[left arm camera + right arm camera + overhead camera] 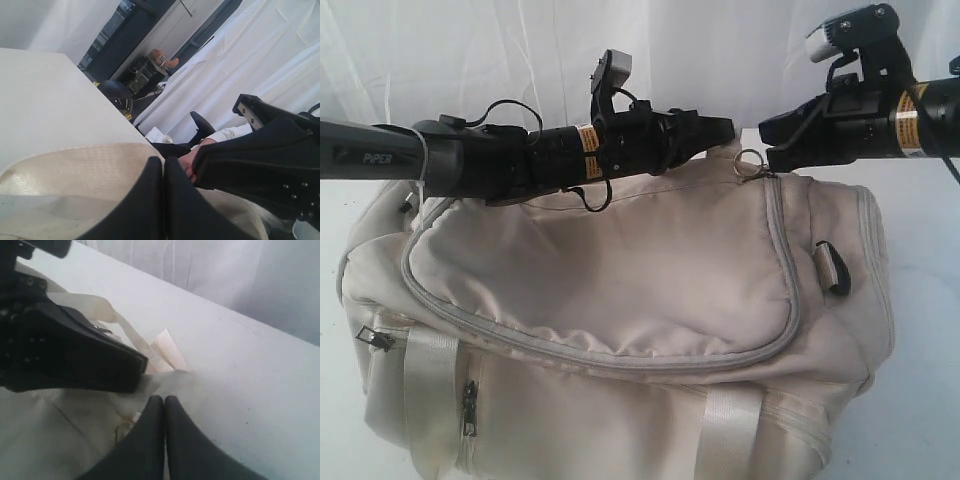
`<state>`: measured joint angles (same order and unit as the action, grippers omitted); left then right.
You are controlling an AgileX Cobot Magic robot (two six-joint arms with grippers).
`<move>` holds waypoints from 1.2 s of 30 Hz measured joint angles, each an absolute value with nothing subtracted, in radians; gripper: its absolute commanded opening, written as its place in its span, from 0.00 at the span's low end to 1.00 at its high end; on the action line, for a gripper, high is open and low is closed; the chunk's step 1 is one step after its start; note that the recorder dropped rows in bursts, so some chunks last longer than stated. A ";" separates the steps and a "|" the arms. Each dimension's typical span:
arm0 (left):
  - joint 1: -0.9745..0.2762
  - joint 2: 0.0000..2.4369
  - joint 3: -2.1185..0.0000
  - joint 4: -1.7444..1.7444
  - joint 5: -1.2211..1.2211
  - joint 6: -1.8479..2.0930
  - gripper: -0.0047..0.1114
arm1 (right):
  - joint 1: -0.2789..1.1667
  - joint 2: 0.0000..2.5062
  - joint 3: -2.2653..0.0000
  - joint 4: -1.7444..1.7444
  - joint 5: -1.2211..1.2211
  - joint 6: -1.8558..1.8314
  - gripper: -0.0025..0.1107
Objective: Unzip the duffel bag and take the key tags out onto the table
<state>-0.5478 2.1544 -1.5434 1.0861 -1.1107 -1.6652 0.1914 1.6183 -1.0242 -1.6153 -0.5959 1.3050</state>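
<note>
Duffel bag point(620, 260): large cream fabric duffel, under your pincers on the white flat table point(930, 330), grey curved zipper point(790, 290) closed.
Right pincer point(164, 401): jaws together beside the small metal zipper ring point(751, 160); hold unclear.
Left pincer point(163, 161): jaws together, hold unclear.

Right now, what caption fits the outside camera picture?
Both shut, the left gripper and right gripper nearly meet over the zipped cream duffel bag.
</note>
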 measured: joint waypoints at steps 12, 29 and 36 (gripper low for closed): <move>-0.534 2.154 -1.543 1.078 -1.123 -1.665 0.04 | 0.191 1.598 -1.024 -1.740 -0.603 1.702 0.44; -0.528 2.154 -1.543 1.026 -1.123 -1.665 0.04 | 0.191 1.651 -1.024 -1.744 -0.720 1.813 0.17; -0.525 2.154 -1.543 1.034 -1.127 -1.665 0.04 | 0.191 1.654 -1.024 -1.742 -0.707 1.809 0.06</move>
